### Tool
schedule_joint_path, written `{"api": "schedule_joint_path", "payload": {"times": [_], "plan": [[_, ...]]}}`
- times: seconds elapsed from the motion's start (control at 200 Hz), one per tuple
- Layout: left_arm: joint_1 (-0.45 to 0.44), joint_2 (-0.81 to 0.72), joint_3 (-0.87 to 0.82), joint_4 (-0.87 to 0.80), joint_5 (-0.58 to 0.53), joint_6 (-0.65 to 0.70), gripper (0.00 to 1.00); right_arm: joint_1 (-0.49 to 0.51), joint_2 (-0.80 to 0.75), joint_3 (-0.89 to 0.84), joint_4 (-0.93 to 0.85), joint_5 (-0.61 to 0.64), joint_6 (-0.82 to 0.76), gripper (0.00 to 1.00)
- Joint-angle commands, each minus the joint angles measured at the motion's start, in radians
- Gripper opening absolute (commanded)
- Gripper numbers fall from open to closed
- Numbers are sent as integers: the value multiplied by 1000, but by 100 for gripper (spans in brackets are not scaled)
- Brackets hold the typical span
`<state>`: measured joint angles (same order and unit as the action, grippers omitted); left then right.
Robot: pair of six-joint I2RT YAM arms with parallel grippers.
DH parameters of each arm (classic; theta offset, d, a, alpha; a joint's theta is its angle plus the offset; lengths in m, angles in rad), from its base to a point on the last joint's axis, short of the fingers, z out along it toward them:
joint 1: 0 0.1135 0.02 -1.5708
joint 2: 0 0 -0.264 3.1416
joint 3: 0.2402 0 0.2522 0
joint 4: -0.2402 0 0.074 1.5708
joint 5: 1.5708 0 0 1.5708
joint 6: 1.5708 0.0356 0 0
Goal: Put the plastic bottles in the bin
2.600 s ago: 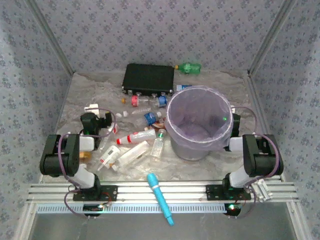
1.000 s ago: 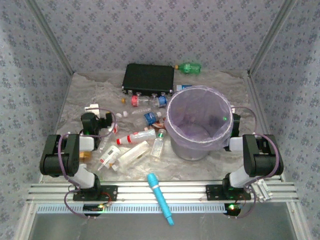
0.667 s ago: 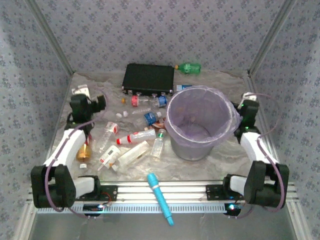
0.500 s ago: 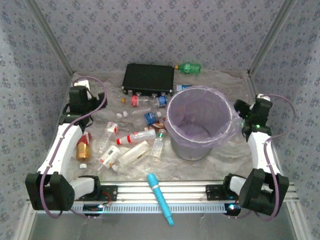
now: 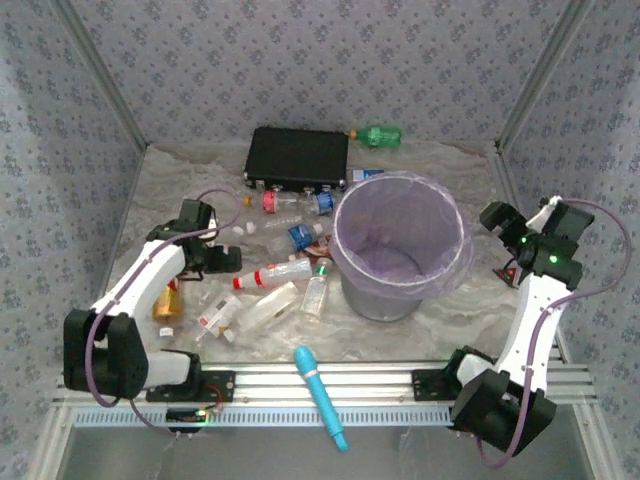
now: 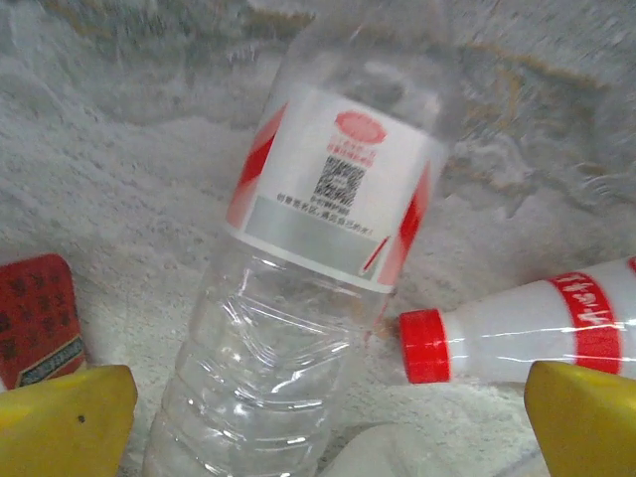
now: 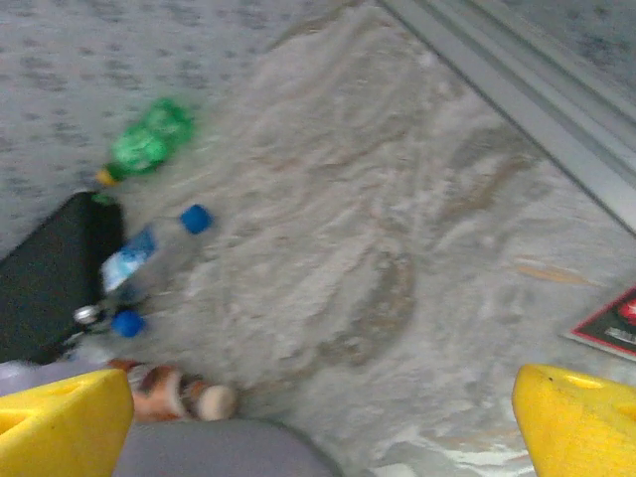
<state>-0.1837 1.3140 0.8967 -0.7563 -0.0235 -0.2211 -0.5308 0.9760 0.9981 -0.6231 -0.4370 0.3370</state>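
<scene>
Open table is left between the left side wall and the left arm. The left gripper (image 5: 224, 258) is held low over the heap of plastic bottles (image 5: 275, 272), its yellow fingers (image 6: 70, 417) spread wide. Between them a clear bottle (image 6: 333, 199) with a red-and-white label is seen lying lengthwise; neither finger is seen touching it. Just outside the left finger a red-labelled thing (image 6: 38, 316) is cut off by the frame edge. Just inside the right finger a red-capped bottle (image 6: 517, 323) is laid crosswise, its cap close beside the clear bottle. Little free room is left around these fingers.

Right of the heap the bin (image 5: 385, 295) is stood upright between the two grippers, its lined mouth open, with bottles crowded near its left wall. A black box (image 5: 298, 157) and a green bottle (image 5: 378, 135) are set behind it at the far edge, and a cyan stick (image 5: 318, 395) is laid across the near rail.

The right gripper (image 5: 500, 225) is raised beside the bin's right rim, its fingers (image 7: 60, 422) spread with nothing gripped. Ahead of the left finger a blue-capped bottle (image 7: 149, 248) is seen. Between and ahead of the fingers bare table runs to the metal rail (image 7: 517, 89) at the wall. A red-and-black card (image 7: 616, 323) is laid just beyond the right finger.
</scene>
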Motion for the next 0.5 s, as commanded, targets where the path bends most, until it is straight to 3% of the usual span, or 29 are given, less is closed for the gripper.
{"api": "schedule_joint_path", "payload": {"times": [0.0, 0.16, 0.495], "plan": [[-7, 51, 2, 46, 24, -11, 100, -5, -12, 88, -99, -161, 19, 100], [-5, 146, 8, 86, 16, -11, 95, -3, -36, 172, -117, -199, 42, 100], [-5, 147, 43, 108, 7, 5, 66, 24, -15, 324, -130, -296, 76, 100]]}}
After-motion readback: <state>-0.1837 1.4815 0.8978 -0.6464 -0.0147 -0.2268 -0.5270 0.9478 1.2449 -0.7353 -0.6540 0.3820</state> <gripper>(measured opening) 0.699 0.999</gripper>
